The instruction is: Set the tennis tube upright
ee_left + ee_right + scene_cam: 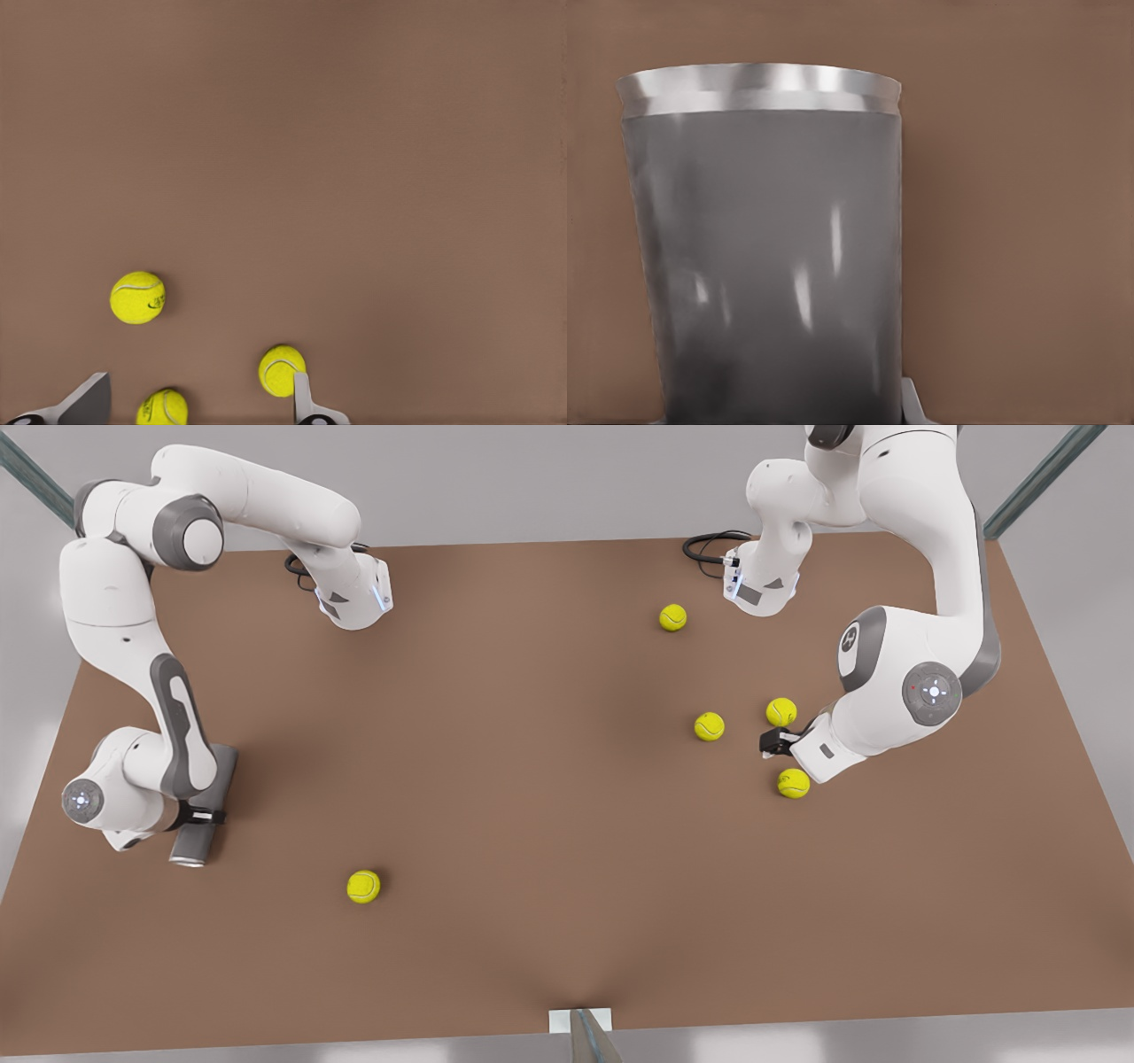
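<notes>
The tennis tube (202, 819) lies flat on the brown counter (532, 797) at the front view's left, with its pale-rimmed end toward the near edge. The right end effector (208, 816) straddles it about two thirds of the way along, a dark finger on each side pressing the wall, so it holds the tube. The arm's wrist covers much of the tube's far half in the front view. In the right wrist view the tennis tube (766, 266) is cut off at the frame edge, its bright rim band is visible, and a sliver of one finger (914, 407) shows beside it.

The left end effector (769, 742) sits at the front view's right among three tennis balls (709, 726), low over the counter, touching none that can be made out. In the left wrist view its two fingertips (306, 403) stand wide apart, with nothing gripped; one ball (282, 369) sits just beside one tip, partly hidden by it. Two more balls lie apart: one (672, 617) farther back, one (363, 886) near the front
</notes>
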Tool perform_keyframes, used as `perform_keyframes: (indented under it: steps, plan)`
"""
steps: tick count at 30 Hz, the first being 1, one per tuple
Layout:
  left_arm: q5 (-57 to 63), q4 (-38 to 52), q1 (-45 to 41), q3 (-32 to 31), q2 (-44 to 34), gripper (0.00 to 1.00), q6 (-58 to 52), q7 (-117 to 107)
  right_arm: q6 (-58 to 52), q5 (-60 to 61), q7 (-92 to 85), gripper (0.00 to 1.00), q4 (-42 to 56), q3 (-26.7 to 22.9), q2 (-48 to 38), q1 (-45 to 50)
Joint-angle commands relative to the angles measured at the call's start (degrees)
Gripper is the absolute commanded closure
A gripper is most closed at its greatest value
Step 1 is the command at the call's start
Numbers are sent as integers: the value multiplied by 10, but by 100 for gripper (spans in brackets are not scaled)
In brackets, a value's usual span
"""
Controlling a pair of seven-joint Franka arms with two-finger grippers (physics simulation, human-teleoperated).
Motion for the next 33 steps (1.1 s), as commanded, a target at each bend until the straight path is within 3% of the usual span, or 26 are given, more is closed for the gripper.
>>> perform_keyframes:
  steps: [1, 3, 6, 12, 16, 25, 28, 31, 33]
  plan:
    - [0, 0, 0, 0, 0, 0, 0, -14, -24, -2, -69, 33, 4, 4, -15, 2]
    - [0, 1, 0, 0, -2, 0, -1, -17, -39, -3, -84, 33, 23, 15, -30, 1]
    - [-1, 2, 0, 0, -2, 0, -1, -16, -109, -6, -81, 33, 78, 74, -39, 3]
    - [-1, 2, 0, 1, 0, 0, 1, -22, -158, -24, -79, 33, 172, 90, -30, 207]
    - [-1, 2, 0, 1, -2, 0, 3, -34, -160, -47, -84, 32, 243, 87, 41, 319]
    - [0, 2, 1, 4, 1, 0, 7, -48, -29, -89, -203, 32, 349, 88, 130, 533]
    - [0, 2, 1, 5, 1, 0, 7, -48, 66, -94, -263, 32, 331, 91, 143, 557]
    - [0, 2, 1, 5, 2, 0, 7, -48, 79, -91, -318, 37, 330, 104, 144, 576]
    - [0, 2, 1, 5, 3, 0, 8, -48, 73, -91, -353, 27, 352, 105, 167, 583]
